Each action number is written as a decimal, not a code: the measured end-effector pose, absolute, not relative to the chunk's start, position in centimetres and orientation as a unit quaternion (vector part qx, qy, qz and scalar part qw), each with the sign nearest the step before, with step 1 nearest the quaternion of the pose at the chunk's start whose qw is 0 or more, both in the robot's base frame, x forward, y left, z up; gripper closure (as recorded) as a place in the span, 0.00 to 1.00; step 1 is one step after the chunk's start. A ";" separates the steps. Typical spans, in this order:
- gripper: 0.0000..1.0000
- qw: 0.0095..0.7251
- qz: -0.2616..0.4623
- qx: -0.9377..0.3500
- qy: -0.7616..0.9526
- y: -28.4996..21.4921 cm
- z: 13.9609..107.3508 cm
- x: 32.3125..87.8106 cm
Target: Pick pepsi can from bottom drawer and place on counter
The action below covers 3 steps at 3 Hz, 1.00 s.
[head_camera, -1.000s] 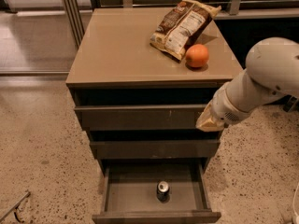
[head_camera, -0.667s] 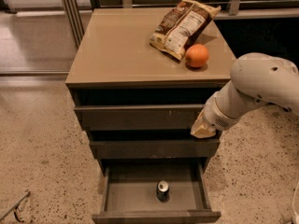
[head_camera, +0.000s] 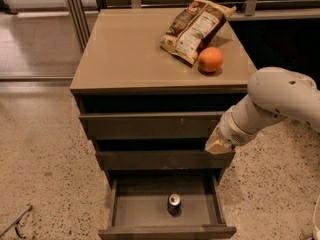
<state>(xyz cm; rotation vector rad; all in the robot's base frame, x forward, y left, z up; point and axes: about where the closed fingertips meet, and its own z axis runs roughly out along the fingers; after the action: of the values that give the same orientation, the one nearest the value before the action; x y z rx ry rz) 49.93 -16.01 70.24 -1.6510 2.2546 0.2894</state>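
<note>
The pepsi can stands upright in the middle of the open bottom drawer, silver top up. The tan counter tops the cabinet above it. My white arm comes in from the right, and my gripper hangs in front of the right end of the middle drawer. It is above and to the right of the can, well apart from it. Only its tan end shows below the arm.
An orange and a brown snack bag lie on the counter's back right part. Two upper drawers stand slightly ajar. Speckled stone floor surrounds the cabinet. A metal rail post stands at the back left.
My arm has swung left and down, bringing the gripper lower along the right side of the drawer fronts. The can, orange and bag have not moved.
</note>
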 end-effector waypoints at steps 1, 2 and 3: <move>1.00 0.146 0.127 -0.575 0.795 -16.2 63.5 48.2; 1.00 0.156 0.159 -0.554 0.802 -15.8 53.1 47.9; 1.00 0.192 0.180 -0.516 0.815 -16.8 45.7 50.0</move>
<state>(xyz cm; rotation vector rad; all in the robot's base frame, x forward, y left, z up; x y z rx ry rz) 49.99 -16.82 45.73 -1.4500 2.2886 0.5060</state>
